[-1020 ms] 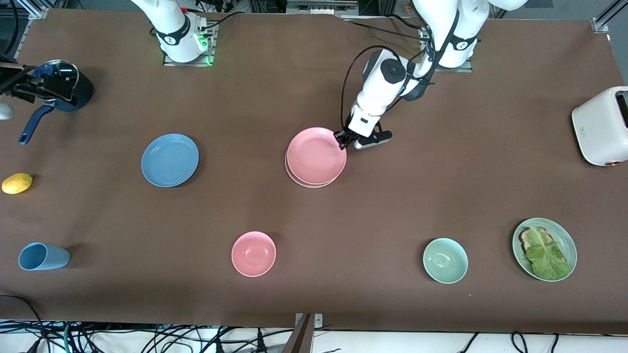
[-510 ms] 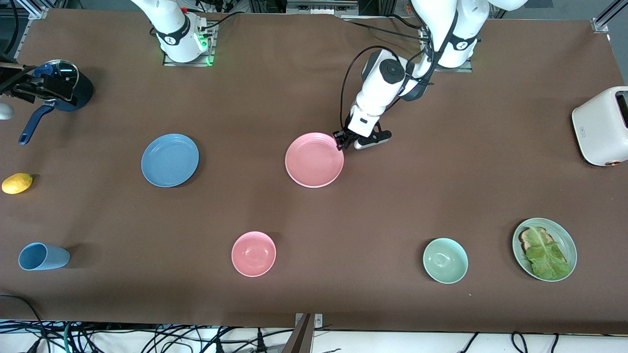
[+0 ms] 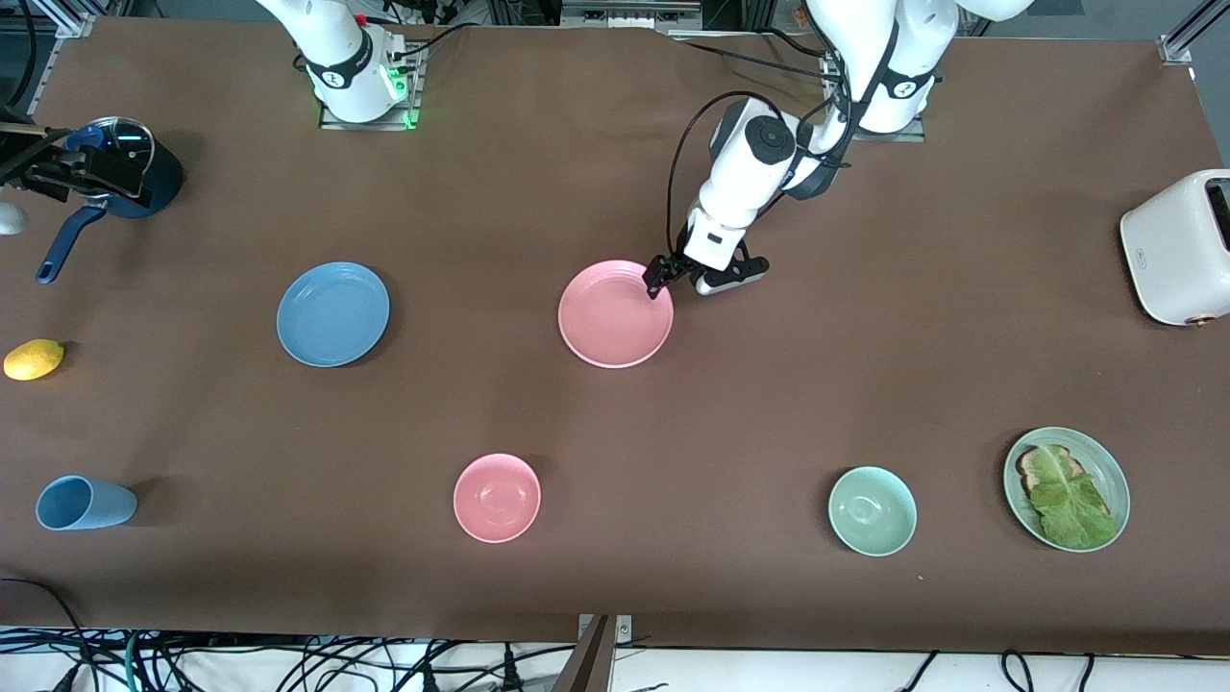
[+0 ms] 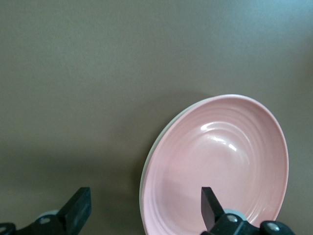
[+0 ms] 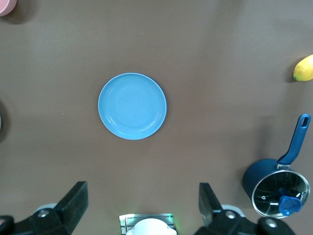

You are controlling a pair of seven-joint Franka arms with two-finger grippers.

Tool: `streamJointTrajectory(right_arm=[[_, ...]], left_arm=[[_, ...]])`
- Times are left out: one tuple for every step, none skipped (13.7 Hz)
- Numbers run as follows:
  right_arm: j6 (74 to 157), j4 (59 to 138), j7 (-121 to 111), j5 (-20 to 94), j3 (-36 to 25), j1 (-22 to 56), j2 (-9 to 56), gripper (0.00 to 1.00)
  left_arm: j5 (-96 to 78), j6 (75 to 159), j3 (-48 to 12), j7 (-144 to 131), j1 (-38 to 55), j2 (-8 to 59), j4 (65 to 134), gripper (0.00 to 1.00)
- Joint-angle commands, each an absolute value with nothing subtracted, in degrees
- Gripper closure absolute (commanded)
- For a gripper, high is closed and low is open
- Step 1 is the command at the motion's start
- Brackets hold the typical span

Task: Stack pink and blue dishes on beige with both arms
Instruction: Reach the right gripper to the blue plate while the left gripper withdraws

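Observation:
The pink plate (image 3: 615,314) lies flat at the table's middle, on top of the beige plate (image 4: 142,186). Only a thin pale edge of the beige plate shows under the pink plate (image 4: 215,166) in the left wrist view. My left gripper (image 3: 663,279) hangs open just over the pink plate's rim at the side toward the left arm's base. Its fingers (image 4: 209,205) straddle that rim without holding it. The blue plate (image 3: 332,314) sits alone toward the right arm's end. My right gripper (image 5: 142,203) waits open high near the table's end, looking down on the blue plate (image 5: 132,106).
Nearer the front camera stand a blue cup (image 3: 82,503), a pink bowl (image 3: 497,497), a green bowl (image 3: 872,510) and a green plate with toast and lettuce (image 3: 1067,488). A lemon (image 3: 34,358) and a blue pot (image 3: 125,173) sit at the right arm's end, a toaster (image 3: 1182,248) at the left arm's.
The pink plate came down from a slightly raised, offset position to rest squarely on the beige plate. My left gripper then opened and let go of its rim.

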State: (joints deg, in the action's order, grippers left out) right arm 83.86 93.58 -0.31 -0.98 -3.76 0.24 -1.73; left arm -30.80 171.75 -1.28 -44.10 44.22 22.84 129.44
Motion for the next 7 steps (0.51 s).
streamJointTrajectory(right_arm=[[82.97, 93.78, -0.88, -0.61, -3.52, -0.18, -2.02, 0.0], [82.71, 93.78, -0.53, -0.88, -3.52, -0.26, -1.93, 0.0], [82.88, 94.04, -0.53, -0.79, -3.52, -0.44, -1.67, 0.0], [82.71, 93.87, -1.22, -0.7, -4.04, -0.61, -0.28, 0.0], [83.14, 94.04, -1.32, -0.44, -4.91, -0.53, 0.26, 0.0], [82.27, 94.13, -1.49, -0.35, -5.01, -0.53, 1.48, 0.0], [82.44, 95.26, -3.5, -0.26, -5.1, -0.53, 2.54, 0.0]], left_arm=[[-32.34, 171.13, -0.09, -43.68, 45.26, 21.1, 129.46, 0.01], [-32.26, 169.47, 0.52, -43.68, 45.26, 20.4, 129.46, 0.01], [-31.91, 166.58, 1.66, -43.68, 45.26, 19.09, 129.03, 0.01], [-31.82, 162.72, 2.71, -43.59, 45.18, 17.68, 128.24, 0.0], [-30.95, 158.25, 4.2, -43.59, 45.18, 16.27, 127.19, 0.0], [-27.63, 152.81, 6.39, -43.59, 45.09, 14.61, 125.87, 0.0], [-22.55, 146.49, 8.77, -43.59, 44.74, 13.2, 123.42, 0.0]])
